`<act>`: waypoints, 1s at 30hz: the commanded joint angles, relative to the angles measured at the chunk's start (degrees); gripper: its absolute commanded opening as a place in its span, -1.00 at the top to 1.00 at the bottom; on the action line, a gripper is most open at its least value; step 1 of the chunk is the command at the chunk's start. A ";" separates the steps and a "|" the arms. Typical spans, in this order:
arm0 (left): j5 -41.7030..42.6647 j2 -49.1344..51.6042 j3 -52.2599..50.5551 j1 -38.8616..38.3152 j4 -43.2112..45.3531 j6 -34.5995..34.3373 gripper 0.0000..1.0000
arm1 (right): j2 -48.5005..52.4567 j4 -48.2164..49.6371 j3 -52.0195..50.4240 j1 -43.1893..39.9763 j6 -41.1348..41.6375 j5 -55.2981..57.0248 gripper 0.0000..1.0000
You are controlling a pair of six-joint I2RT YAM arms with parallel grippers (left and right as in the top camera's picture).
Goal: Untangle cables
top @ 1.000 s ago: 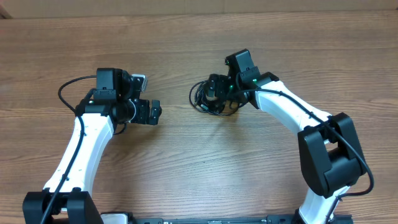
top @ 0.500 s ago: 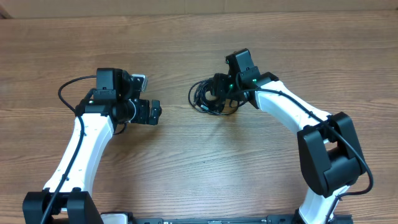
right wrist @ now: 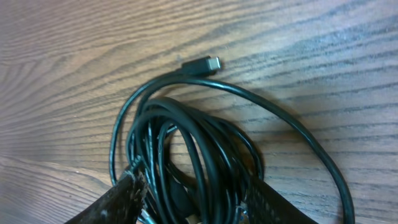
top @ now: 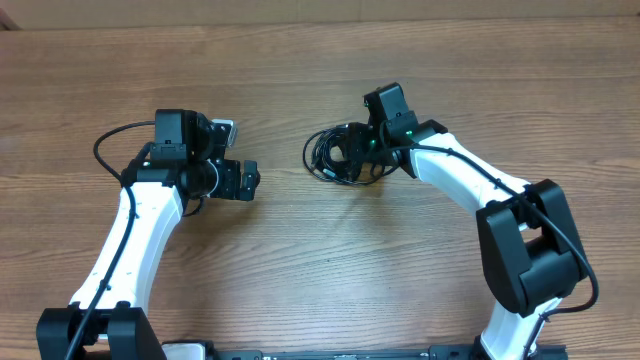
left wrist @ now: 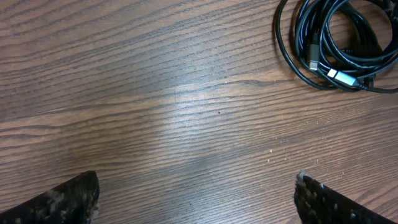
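Overhead: the cables [top: 335, 158] are seen coiled at upper centre of the bench [top: 300, 60]. Now the right claw [right wrist: 193, 190] is set astride the coil; whether it is clamped cannot be told. Meanwhile the left claw [left wrist: 196, 183] is held wide apart, well left of it.

The left gripper [top: 238, 155] hangs with jaws spread wide. The right gripper [top: 352, 152] reaches inward on a bent arm, jaws half apart.
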 commanded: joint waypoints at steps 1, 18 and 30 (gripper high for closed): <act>0.07 0.50 1.25 0.31 0.04 -0.61 -0.99 | 1.09 0.44 -0.66 0.28 -0.63 0.55 -0.03; 0.09 0.50 1.25 0.31 0.04 -0.61 -0.99 | 1.05 0.94 0.24 0.26 -0.61 -0.55 0.93; -4.61 0.50 1.25 0.31 3.98 -0.59 -0.99 | -7.32 0.79 5.70 0.26 -0.63 -24.26 0.92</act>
